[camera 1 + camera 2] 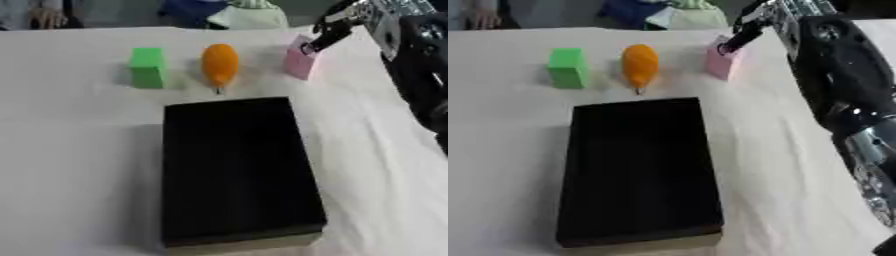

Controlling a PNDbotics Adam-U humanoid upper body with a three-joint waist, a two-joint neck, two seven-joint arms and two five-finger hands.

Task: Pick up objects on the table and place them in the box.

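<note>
— Left eye view: right hand (325, 36) at top of pink block (299, 63); contact and hold unclear. Black box (236, 170) near, below-left.

— Right eye view: same, still unclear. Probably reaching step; next, secure pinch, lift, carry toward box. Left hand unseen.

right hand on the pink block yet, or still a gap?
Unclear. In the left eye view the right hand's dark fingertips pass in front of the top edge of the pink block with no table showing between; the right eye view agrees. Whether it touches or grips is unclear.
</note>
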